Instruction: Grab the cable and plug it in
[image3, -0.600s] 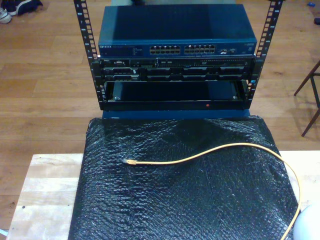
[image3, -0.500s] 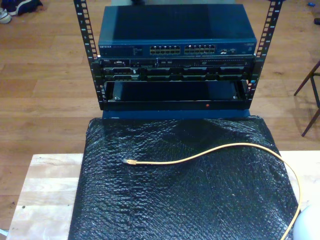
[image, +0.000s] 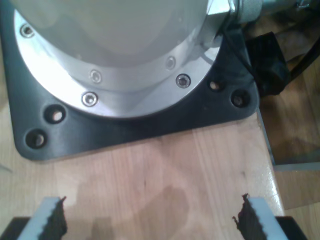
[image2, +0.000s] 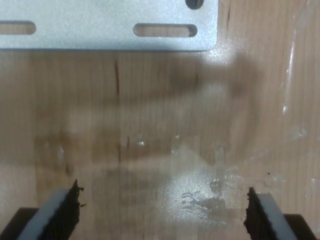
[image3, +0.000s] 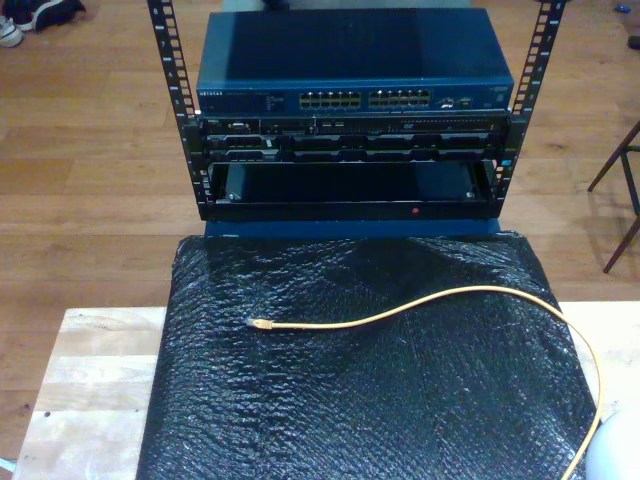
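Note:
A yellow-orange cable (image3: 420, 303) lies on the black bubbled mat (image3: 360, 400). Its small clear plug (image3: 254, 323) points to the exterior view's left, and the cable curves away toward that view's lower right corner. Beyond the mat stands a rack with a blue network switch (image3: 355, 98) showing rows of ports. My first gripper (image: 150, 222) is open over bare wood, close to a round metal arm base on a black plate (image: 125, 120). My second gripper (image2: 162, 215) is open over bare wood, near a silver slotted bracket (image2: 110, 25). Nothing sits between either pair of fingers.
A wooden table (image3: 95, 370) carries the mat. The rack's black posts (image3: 172, 70) rise on both sides of the switch. A pale rounded arm part (image3: 615, 455) shows at the exterior view's lower right corner. Chair legs (image3: 625, 190) stand at that view's right edge.

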